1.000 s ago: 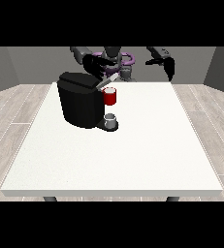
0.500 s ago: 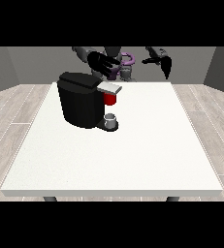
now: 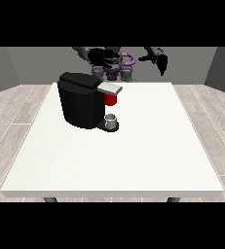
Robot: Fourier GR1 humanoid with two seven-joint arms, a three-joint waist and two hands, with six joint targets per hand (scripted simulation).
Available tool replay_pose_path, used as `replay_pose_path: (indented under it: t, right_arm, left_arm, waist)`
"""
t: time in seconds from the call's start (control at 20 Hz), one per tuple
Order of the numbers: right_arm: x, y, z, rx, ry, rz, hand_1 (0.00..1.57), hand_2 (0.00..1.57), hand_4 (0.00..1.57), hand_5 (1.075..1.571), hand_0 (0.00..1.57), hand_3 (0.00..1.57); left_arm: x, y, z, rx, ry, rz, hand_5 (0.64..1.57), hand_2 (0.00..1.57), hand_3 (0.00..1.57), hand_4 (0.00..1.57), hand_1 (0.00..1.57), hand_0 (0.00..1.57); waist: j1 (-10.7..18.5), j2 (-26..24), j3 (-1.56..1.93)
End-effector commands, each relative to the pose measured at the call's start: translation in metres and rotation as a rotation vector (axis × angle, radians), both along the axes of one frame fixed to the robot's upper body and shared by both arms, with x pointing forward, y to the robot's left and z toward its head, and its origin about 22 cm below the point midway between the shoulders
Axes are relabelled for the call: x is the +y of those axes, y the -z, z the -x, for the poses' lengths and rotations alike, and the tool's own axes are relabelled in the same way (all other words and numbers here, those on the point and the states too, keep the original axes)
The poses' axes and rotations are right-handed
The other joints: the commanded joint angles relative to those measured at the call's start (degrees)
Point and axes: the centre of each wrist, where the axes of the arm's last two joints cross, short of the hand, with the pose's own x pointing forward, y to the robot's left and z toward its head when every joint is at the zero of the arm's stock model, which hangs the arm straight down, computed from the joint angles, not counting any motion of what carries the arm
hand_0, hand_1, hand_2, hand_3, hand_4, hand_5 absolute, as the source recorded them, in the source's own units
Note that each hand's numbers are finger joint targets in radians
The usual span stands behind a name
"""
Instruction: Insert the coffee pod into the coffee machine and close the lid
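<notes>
A black coffee machine [image 3: 81, 99] stands on the white table [image 3: 133, 155], left of centre. Its grey lid [image 3: 110, 88] lies down flat over the red pod holder [image 3: 111, 99]. No separate coffee pod shows. A small grey cup [image 3: 111, 120] sits on the machine's base below the holder. The hand at the view's left [image 3: 102, 57] hangs in the air above and behind the lid, apart from it, with its fingers spread and holding nothing. The hand at the view's right [image 3: 157, 59] is raised beside the robot's body, well away from the machine, fingers relaxed.
The robot's torso [image 3: 115, 68] stands just behind the table's far edge. White tabletop stretches to the right of the machine and towards the camera. Wood-pattern floor surrounds the table.
The grey lid has come down from a tilted position to flat over the red holder. The hand at the view's left has lifted up and back from the lid. The other hand moved inward and slightly up.
</notes>
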Motion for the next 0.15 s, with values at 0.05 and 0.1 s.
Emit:
replay_pose_path:
  t: [0.05, 0.1]
  right_arm:
    - [-0.001, 0.036, 0.04, 0.133, 0.011, -0.103, 0.0, 0.0, 0.25, 1.571, 0.0, 0.0]
    - [-0.004, 0.056, 0.053, 0.102, 0.045, -0.104, 0.0, 0.0, 0.16, 1.571, 0.0, 0.0]
  left_arm:
    - [0.026, 0.034, 0.026, 0.111, -0.06, 0.012, 1.571, 0.0, 0.0, 0.19, 0.0, 0.0]
    - [0.026, 0.025, 0.018, 0.065, -0.069, -0.009, 1.571, 0.0, 0.0, 0.19, 0.0, 0.0]
  waist:
    - [-4.5, -6.2, -0.01]
    - [-4.6, -3.6, 0.0]
